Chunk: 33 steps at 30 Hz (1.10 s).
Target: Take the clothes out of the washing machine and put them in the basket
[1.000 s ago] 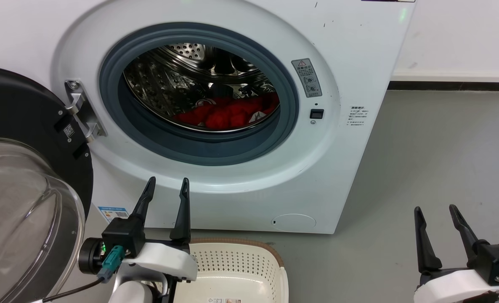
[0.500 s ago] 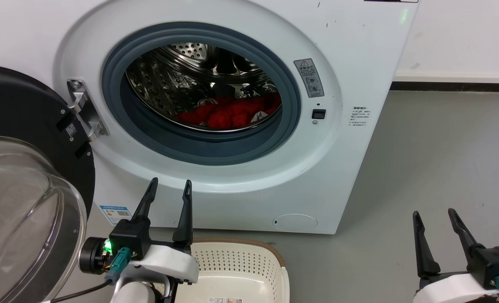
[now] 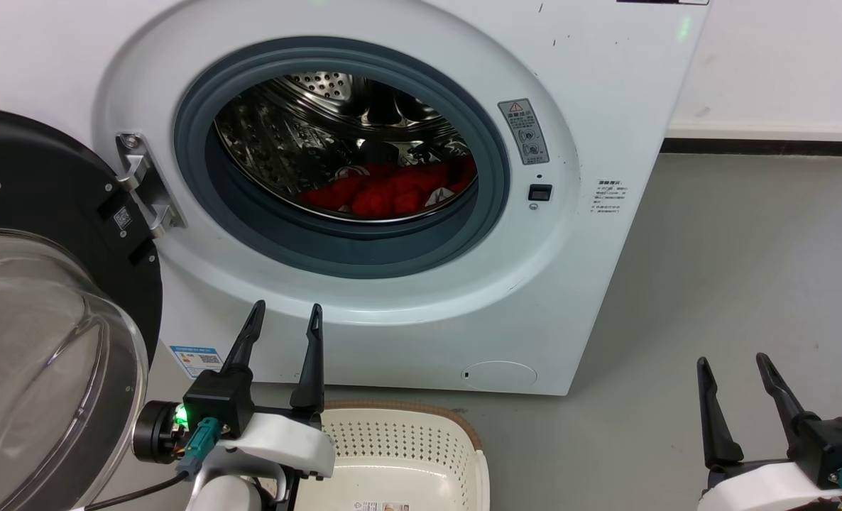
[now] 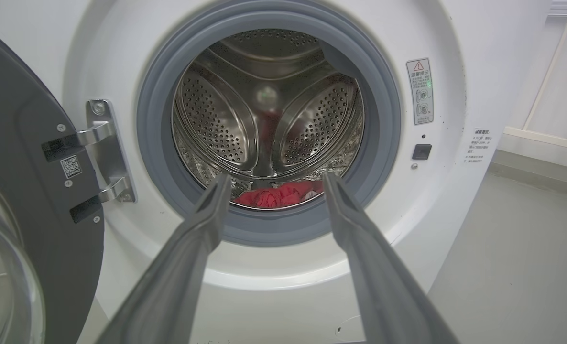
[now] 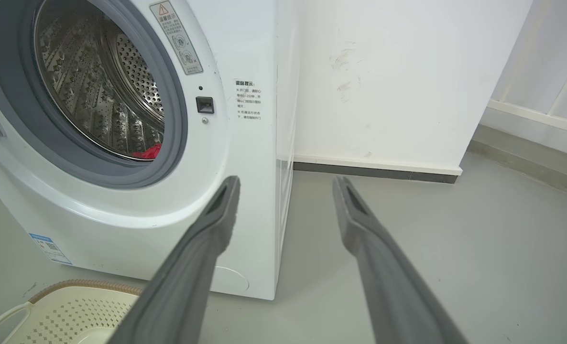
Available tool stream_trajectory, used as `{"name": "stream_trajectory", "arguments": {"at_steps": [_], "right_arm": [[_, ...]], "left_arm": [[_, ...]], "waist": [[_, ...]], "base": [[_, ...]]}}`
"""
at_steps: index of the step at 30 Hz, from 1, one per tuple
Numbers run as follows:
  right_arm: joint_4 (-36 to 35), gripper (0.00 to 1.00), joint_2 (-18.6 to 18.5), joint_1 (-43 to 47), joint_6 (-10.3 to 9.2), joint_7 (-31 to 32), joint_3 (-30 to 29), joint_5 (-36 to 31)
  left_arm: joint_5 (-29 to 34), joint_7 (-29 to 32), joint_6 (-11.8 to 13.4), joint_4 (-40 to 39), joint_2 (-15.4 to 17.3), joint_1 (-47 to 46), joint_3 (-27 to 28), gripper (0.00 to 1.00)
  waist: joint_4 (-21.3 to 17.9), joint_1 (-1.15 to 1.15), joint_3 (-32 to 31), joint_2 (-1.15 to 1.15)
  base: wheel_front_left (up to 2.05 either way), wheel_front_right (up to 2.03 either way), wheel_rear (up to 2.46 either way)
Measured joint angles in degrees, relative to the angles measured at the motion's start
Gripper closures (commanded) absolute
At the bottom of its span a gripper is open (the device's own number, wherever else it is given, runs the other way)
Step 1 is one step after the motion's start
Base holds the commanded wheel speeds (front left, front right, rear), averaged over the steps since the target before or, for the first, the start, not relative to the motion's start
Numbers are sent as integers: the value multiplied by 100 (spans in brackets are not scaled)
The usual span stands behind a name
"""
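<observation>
**Mind the seal [image 3: 364,257] on the washing machine [image 3: 605,298]**

Your left gripper [image 3: 286,307] hangs in front of the machine, below the grey seal, fingers spread apart and holding nothing. In its wrist view they frame the red clothes [image 3: 392,195]. Your right gripper [image 3: 732,360] sits off the machine's right front corner, over bare floor [image 3: 733,255], likewise spread and empty. The clothes lie bunched at the bottom of the drum [image 3: 286,149], behind the seal. The basket [image 3: 407,436] stands on the floor right in front of the machine.

The clothes sit lower than the seal's inner lip, so a flat reach would likely drive a fingertip into the rubber. A shallow pinch on one fold could slip. The garment could also drag on the lip and drop short of the basket. The open door [image 3: 37,184] hangs off the machine's left side, near your left arm; a wide swing could knock it.
</observation>
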Motion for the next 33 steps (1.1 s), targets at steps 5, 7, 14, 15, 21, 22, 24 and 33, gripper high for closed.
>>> {"name": "stream_trajectory", "arguments": {"at_steps": [5,7,14,15,21,22,24,33], "right_arm": [[-1,0,0,-1,0,-1,4,12],[-22,0,0,-3,0,-1,7,13],[-233,0,-1,-166,0,0,74,41],[-269,0,-1,-220,0,2,91,42],[-504,0,-3,-568,0,-11,172,68],[-544,0,-4,-615,0,-34,186,83],[-634,0,-4,-736,0,-55,226,110],[-894,0,-8,-1251,0,-200,466,185]], "left_arm": [[-7,0,7,4,0,-2,9,0],[-7,0,31,3,0,-21,13,0],[-82,-1,142,15,0,-385,67,0],[-93,-1,165,21,1,-477,82,0],[-97,-1,288,138,1,-1170,175,0],[-94,-1,289,185,-2,-1291,203,0],[-74,-1,292,254,1,-1549,283,0],[71,-1,257,731,44,-2742,553,0]], "waist": [[6,0,18,0],[8,0,47,0],[-21,0,408,0],[-32,0,498,0],[-131,0,1191,0],[-149,0,1319,0],[-186,0,1585,0],[-365,1,2795,0]], "base": [[0,0,0],[0,0,0],[0,0,0],[0,0,0],[0,0,0],[0,0,0],[0,0,0],[0,0,0]]}}
